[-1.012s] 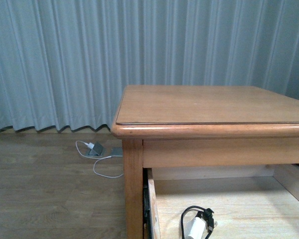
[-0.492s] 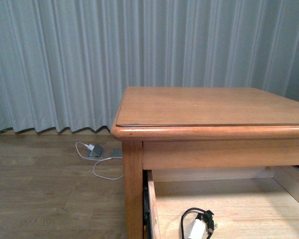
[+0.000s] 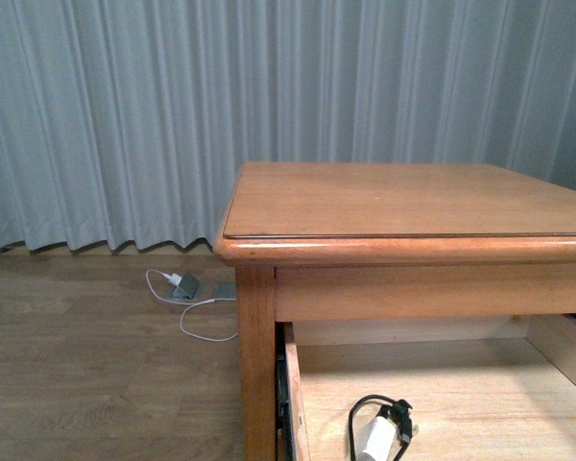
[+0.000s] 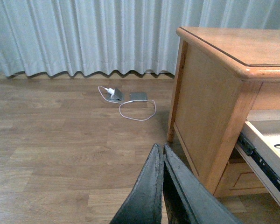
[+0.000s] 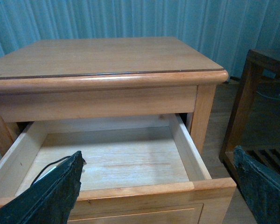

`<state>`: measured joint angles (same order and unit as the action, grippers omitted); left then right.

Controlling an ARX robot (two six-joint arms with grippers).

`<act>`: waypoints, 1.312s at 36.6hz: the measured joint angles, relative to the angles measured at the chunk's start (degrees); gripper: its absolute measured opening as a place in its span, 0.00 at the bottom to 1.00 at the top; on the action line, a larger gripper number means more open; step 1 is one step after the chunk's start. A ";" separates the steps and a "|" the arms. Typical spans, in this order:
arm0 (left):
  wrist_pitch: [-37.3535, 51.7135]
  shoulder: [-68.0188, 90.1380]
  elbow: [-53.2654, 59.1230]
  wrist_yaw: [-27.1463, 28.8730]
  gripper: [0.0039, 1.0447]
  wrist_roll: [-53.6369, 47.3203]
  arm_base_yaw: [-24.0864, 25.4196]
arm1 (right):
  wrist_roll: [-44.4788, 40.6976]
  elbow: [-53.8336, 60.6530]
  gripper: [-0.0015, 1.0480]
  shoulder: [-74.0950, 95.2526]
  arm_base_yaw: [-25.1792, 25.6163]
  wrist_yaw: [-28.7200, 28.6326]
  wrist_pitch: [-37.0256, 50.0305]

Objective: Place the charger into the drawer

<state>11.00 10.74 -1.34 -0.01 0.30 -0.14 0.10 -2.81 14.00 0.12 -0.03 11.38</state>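
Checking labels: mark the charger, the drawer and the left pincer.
charger (image 3: pixel 375 438), front view, on its white plug block.
drawer (image 5: pixel 187 150), right wrist view, on its side wall.
left pincer (image 4: pixel 159 148), left wrist view, between its closed fingertips.

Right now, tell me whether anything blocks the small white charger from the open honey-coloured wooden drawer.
Nothing visible does: the small white charger already lies inside the open honey-coloured wooden drawer, on its pale floor.
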 joint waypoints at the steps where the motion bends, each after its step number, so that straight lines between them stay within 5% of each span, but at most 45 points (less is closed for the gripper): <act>1: -0.39 -0.37 0.00 0.00 0.04 0.00 0.00 | 0.00 0.00 0.91 0.00 0.00 0.00 0.00; 6: -9.97 -8.09 -0.02 0.00 0.04 -0.02 0.00 | 0.00 0.00 0.91 0.00 0.00 0.00 0.00; 19: -10.93 -10.49 -0.02 0.00 0.04 0.02 0.00 | -0.02 0.00 0.91 0.00 0.00 0.00 0.00; 30: -10.93 -10.49 -0.02 0.00 0.50 -0.02 0.00 | 0.76 -3.04 0.91 6.25 0.42 -5.22 -10.58; 39: -10.93 -10.49 -0.02 0.00 0.93 -0.02 0.00 | -1.46 -10.19 0.91 32.63 3.30 -10.36 -11.19; 48: -10.93 -10.49 -0.02 0.00 0.94 -0.04 0.00 | -1.64 -15.54 0.91 52.98 2.62 -10.34 -3.45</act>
<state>0.08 0.25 -1.37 -0.01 0.25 -0.14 -1.54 -18.35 66.98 2.74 -10.37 7.92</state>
